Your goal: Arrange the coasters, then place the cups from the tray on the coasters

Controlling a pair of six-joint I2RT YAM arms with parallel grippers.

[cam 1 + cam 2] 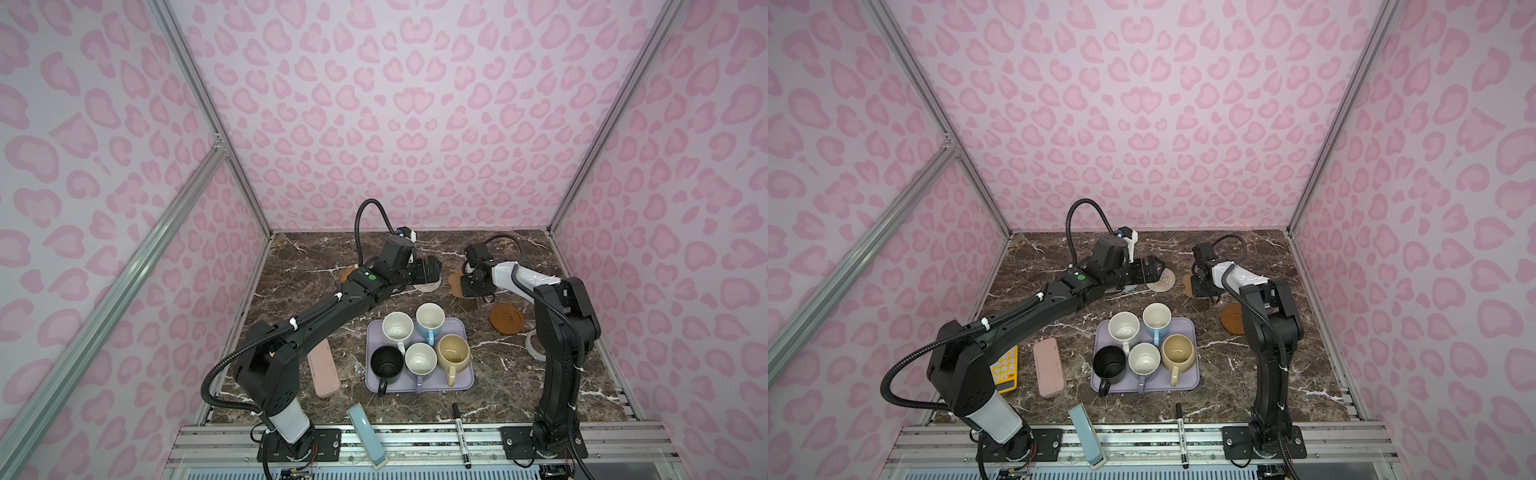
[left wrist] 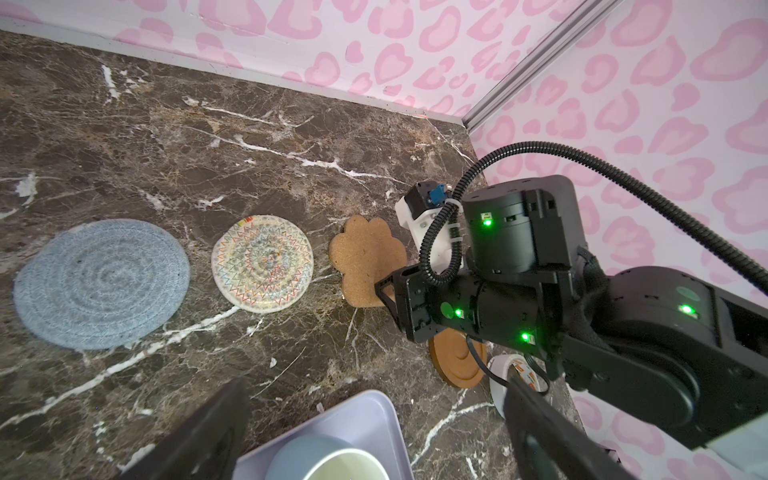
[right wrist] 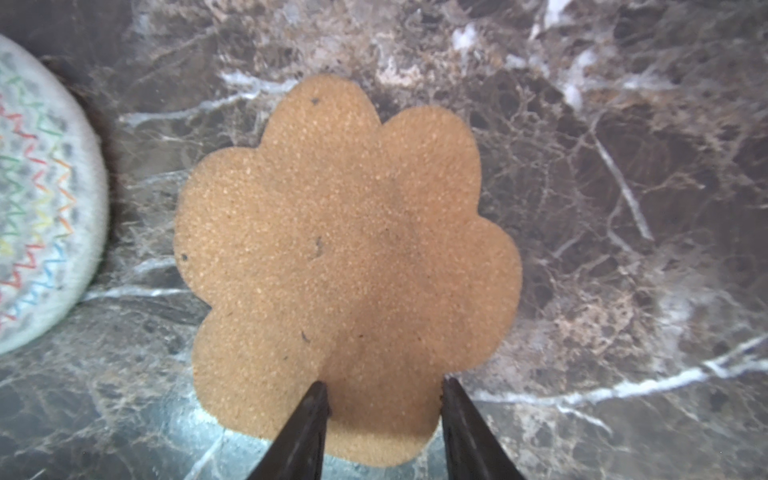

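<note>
Lying flat, the paw-shaped coaster (image 3: 345,257) looks grainy tan.

5 cups (image 1: 397,328) upright on lav. tray (image 1: 462,384); coasters (image 2: 262,262) flat

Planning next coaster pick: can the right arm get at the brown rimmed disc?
Probably yes: the brown rimmed disc lies uncovered, close to the right gripper, which is open over the paw coaster and would only need to pull back.

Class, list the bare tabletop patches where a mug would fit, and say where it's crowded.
Bare marble lies between the woven coasters and the back wall, and between the tray and the right arm. Crowded: the tray's five mugs.
</note>
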